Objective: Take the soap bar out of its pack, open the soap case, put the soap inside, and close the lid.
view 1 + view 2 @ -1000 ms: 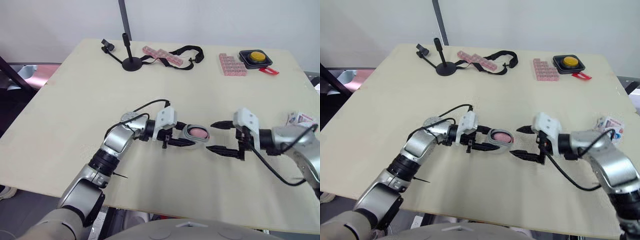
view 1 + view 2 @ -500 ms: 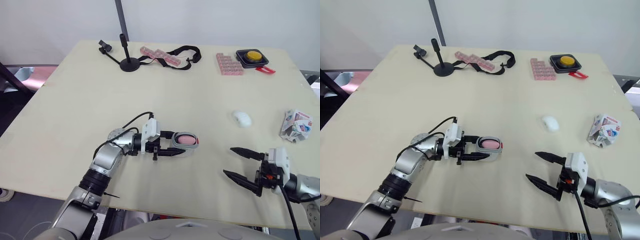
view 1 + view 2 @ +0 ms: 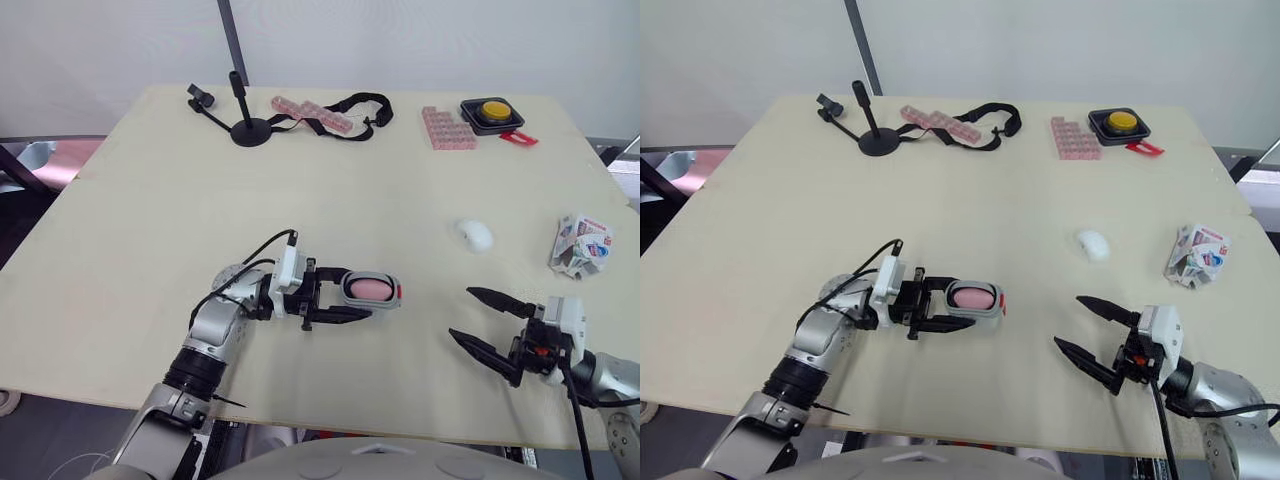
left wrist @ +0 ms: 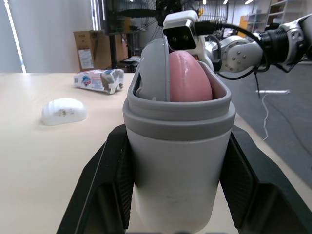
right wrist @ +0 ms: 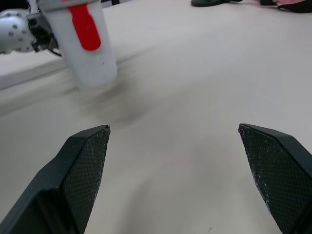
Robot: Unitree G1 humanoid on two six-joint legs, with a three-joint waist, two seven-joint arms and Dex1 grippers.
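Pale wood table (image 3: pixel 150 230) holds it all. Grey soap case (image 3: pixel 384 291) sits front-middle with its lid not shut and a pink part showing inside. It is clamped between the left gripper's (image 3: pixel 355 294) two fingers (can't tell if it touches the tabletop). Right gripper (image 3: pixel 461 312) is well to its right near the front edge, fingers spread wide, nothing in them. White oval object (image 3: pixel 475 235) lies beyond that, crumpled soap pack (image 3: pixel 582 243) by the right edge. Far side: pink block tray (image 3: pixel 443 128), yellow button box (image 3: pixel 490 112), black stand (image 3: pixel 248 130), black strap (image 3: pixel 372 105).
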